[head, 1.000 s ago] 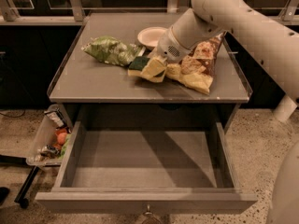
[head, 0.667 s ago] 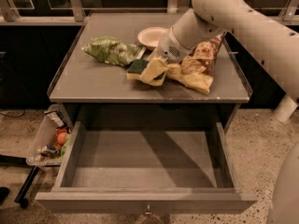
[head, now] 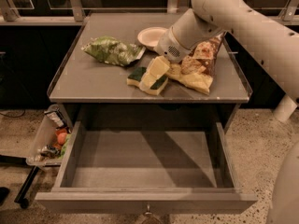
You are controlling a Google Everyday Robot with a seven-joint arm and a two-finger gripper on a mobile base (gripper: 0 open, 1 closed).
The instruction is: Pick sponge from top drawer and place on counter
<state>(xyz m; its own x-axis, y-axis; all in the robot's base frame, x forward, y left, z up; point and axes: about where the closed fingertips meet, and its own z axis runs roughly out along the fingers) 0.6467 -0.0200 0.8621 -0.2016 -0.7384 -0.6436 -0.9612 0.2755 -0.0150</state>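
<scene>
Grey desk (head: 88, 80) up top, and my tool (head: 159, 67) sits low over it near the middle, right at the sponge (head: 147, 81). Clamped or loose, I can't tell. Sponge lies on the desk, just front-left of the tool, long axis slanting. Green bag (head: 112, 51) further left, drawer (head: 140, 200) open below.
</scene>
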